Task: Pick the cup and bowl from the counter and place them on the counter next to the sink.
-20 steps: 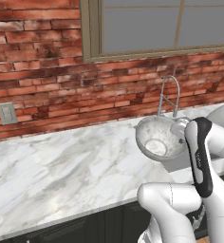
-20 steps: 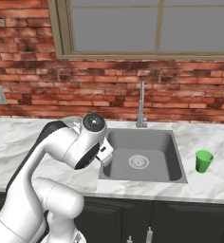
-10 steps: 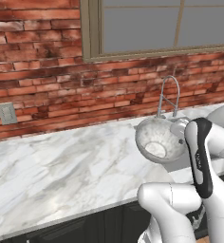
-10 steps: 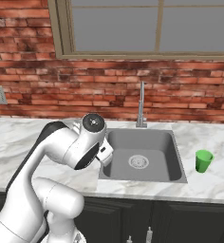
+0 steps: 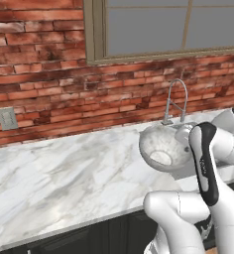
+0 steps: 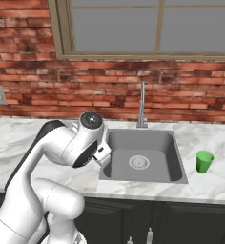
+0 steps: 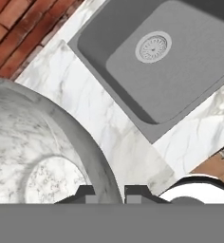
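Marble counter (image 5: 64, 173) runs under a brick wall w/ one window. One bowl (image 5: 161, 149), pale grey w/ speckled inside, hangs tilted above the counter in the left base view, mouth facing the camera, just left of the sink (image 6: 143, 159) edge. Gripper (image 7: 109, 193) is clamped on the bowl's rim: in the hand view one fingertip sits inside the wall, the other outside, the rim pinched between them.

Hand view gives what the base views can't: the grip itself, plus sink corner and round drain (image 7: 153, 46) seen from above, w/ a strip of counter between bowl and basin.

Left base view shows the bowl's whole inside and the faucet (image 5: 176, 101) right behind it; the white arm covers the sink there. An outlet (image 5: 7, 119) sits on the wall at left.

Right base view has the arm blocking the bowl, but shows the full basin, drain, faucet, and one green cup (image 6: 204, 161) upright on the counter just right of the sink, well apart from the gripper.

Count: 1 bowl, 1 cup, 1 sink, 1 faucet, 1 drain, 1 outlet.
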